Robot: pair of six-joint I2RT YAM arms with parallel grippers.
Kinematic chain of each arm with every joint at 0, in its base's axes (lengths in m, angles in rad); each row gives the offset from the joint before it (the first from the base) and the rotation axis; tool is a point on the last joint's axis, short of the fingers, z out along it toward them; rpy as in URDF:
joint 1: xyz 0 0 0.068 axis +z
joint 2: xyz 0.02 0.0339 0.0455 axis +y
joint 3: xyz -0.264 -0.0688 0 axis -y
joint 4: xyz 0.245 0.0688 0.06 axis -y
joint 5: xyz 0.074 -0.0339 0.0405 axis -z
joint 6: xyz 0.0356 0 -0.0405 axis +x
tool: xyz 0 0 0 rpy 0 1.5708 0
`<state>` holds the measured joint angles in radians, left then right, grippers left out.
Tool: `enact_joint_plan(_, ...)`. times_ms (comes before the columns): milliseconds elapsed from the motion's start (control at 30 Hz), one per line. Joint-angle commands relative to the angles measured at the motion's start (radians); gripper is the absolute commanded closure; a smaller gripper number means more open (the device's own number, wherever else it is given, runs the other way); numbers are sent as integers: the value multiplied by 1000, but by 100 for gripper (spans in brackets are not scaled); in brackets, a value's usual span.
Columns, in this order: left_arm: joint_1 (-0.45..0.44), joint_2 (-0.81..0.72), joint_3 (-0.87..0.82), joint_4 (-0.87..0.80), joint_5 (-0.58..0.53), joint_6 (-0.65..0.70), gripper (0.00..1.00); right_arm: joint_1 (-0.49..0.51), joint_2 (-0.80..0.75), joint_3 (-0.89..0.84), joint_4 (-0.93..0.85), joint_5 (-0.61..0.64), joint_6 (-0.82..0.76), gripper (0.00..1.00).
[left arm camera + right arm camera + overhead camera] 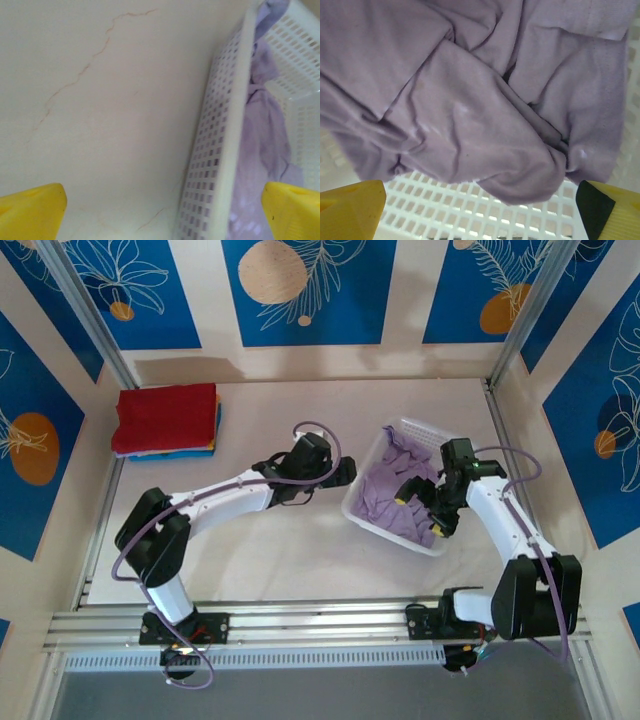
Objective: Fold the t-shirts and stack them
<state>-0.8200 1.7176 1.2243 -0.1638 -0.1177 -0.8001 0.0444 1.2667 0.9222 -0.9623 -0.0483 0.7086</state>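
Observation:
A crumpled lavender t-shirt (385, 495) (470, 100) (265, 130) lies inside the white perforated basket (372, 525) (220, 150) (470, 210) at the right of the table. My right gripper (420, 508) (480, 210) hangs open just above the shirt inside the basket, nothing between its yellow fingertips (350, 207). My left gripper (345, 475) (165, 210) stands open at the basket's left wall, its jaws straddling the rim without touching it. A folded stack of t-shirts (166, 420), red on top with lavender and blue edges below, sits at the far left.
Walls with blue panels close in the table on three sides. An aluminium rail (320, 625) runs along the near edge where the arm bases are bolted. Bare tabletop (280, 550) (100, 100) spreads between the stack and the basket.

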Motion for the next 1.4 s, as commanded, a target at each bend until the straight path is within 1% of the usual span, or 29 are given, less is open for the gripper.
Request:
enact_joint_plan(0, 8, -47, -12, -41, -19, 37, 1, -45, 32, 2, -24, 142, -29, 1)
enact_joint_plan(100, 13, -57, -14, -55, -20, 48, 0, -111, 74, 48, -33, 208, -73, 1)
enact_joint_plan(200, 20, -65, -14, -71, -17, 57, 1, -183, 134, 105, -36, 245, -123, 1)
enact_joint_plan(267, 23, -71, -14, -80, -19, 63, 1, -227, 176, 149, -41, 231, -128, 1)
enact_joint_plan(333, 26, -78, -19, -85, -20, 65, 1, -229, 212, 175, -25, 215, -129, 1)
enact_joint_plan(433, 26, -83, -22, -93, -20, 68, 1, -192, 264, 214, -48, 224, -117, 1)
enact_joint_plan(567, 26, -83, -25, -104, -10, 72, 1, -169, 289, 168, -12, 205, -78, 1)
enact_joint_plan(667, 26, -87, -38, -105, -3, 72, 1, -180, 338, 145, 40, 216, -70, 1)
enact_joint_plan(767, 26, -97, -55, -109, 3, 72, 1, -199, 427, 183, 64, 239, -110, 1)
enact_joint_plan(933, 26, -114, -75, -126, -5, 75, 1, -220, 606, 337, 70, 222, -210, 1)
enact_joint_plan(1167, 28, -96, -70, -149, 0, 76, 1, -220, 886, 628, 34, 177, -301, 0)
enact_joint_plan(1200, 28, -90, -66, -157, -2, 78, 1, -214, 926, 684, 13, 171, -321, 2)
enact_joint_plan(1300, 30, -76, -52, -179, -2, 82, 1, -187, 1008, 839, -71, 203, -339, 4)
enact_joint_plan(1367, 34, -69, -39, -190, 7, 89, 1, -175, 1011, 891, -96, 234, -331, 3)
